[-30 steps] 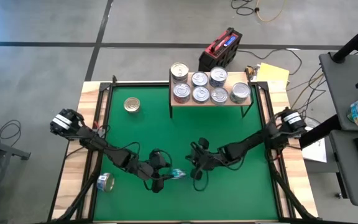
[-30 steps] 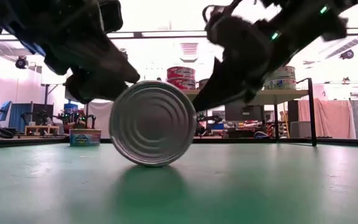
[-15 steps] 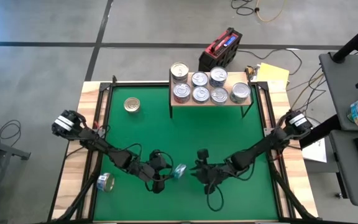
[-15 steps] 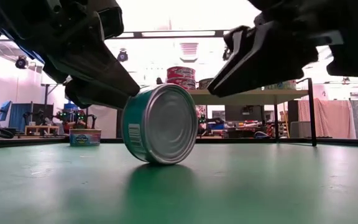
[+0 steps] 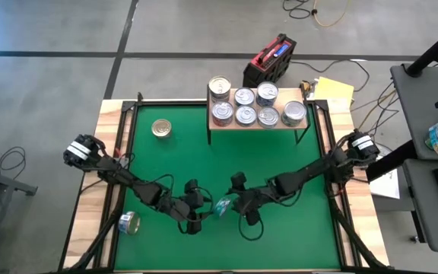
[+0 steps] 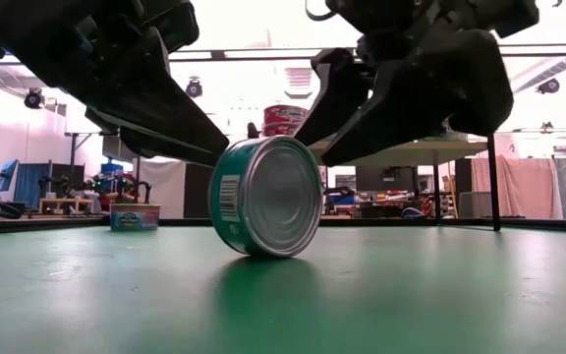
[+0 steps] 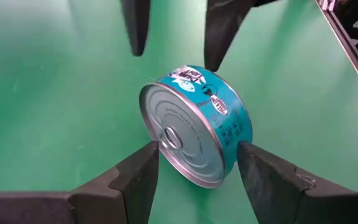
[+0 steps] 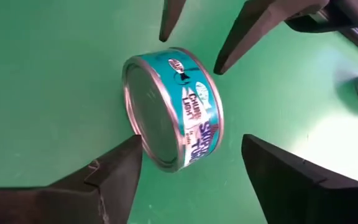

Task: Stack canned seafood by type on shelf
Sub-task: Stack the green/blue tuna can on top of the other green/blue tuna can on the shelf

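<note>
Two robot claws bracket a teal tin standing on its rim on the green worktop.

The left claw (image 7: 194, 165) and right claw (image 8: 194, 163) both stand open, fingers either side of the teal tin (image 5: 223, 207), neither visibly gripping it. To do this step well, one claw should probably close squarely on the flat faces before the tin rolls. Open green mat (image 5: 265, 164) lies between here and the shelf (image 5: 295, 125), already carrying seven cans; two more tins, one gold-topped (image 5: 161, 129), sit apart.
</note>
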Robot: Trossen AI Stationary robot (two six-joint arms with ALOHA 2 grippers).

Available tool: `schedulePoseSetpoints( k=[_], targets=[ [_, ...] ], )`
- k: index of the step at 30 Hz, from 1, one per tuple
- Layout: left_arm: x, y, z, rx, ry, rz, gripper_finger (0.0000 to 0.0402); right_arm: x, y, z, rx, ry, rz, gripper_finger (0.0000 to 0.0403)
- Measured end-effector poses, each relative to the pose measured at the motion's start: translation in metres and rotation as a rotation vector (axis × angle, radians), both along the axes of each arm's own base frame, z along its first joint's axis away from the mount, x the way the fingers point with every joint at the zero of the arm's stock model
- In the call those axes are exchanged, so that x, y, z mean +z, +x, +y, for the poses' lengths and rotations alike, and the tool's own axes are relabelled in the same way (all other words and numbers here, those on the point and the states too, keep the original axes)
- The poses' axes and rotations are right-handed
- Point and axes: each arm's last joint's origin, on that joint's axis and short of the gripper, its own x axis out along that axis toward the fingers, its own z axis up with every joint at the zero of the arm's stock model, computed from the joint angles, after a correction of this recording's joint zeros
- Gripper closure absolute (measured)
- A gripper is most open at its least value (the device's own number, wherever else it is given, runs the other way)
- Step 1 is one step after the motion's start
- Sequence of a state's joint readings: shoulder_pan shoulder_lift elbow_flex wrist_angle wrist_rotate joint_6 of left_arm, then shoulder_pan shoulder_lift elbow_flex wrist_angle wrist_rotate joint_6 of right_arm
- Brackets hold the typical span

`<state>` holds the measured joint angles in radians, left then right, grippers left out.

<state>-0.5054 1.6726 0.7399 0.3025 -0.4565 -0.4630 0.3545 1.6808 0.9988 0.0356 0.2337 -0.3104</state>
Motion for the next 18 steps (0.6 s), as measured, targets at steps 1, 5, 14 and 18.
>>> schedulePoseSetpoints(
  k=[1,5,14,18],
  targets=[
    [0.0,0.0,0.001,-0.006,0.013,-0.001,0.0201,0.001,0.001,-0.002,0.011,-0.001,0.003,0.0133],
    [0.001,0.003,0.006,-0.01,0.043,-0.005,0.0201,0.006,0.008,-0.011,0.07,0.033,0.022,0.0129],
    [0.004,0.008,0.009,-0.057,0.033,-0.035,0.0201,0.011,0.019,-0.028,0.122,0.108,0.028,0.0144],
    [0.004,0.008,0.009,-0.058,0.034,-0.034,0.0201,0.006,0.02,-0.031,0.149,0.128,0.051,0.0139]
  ],
)
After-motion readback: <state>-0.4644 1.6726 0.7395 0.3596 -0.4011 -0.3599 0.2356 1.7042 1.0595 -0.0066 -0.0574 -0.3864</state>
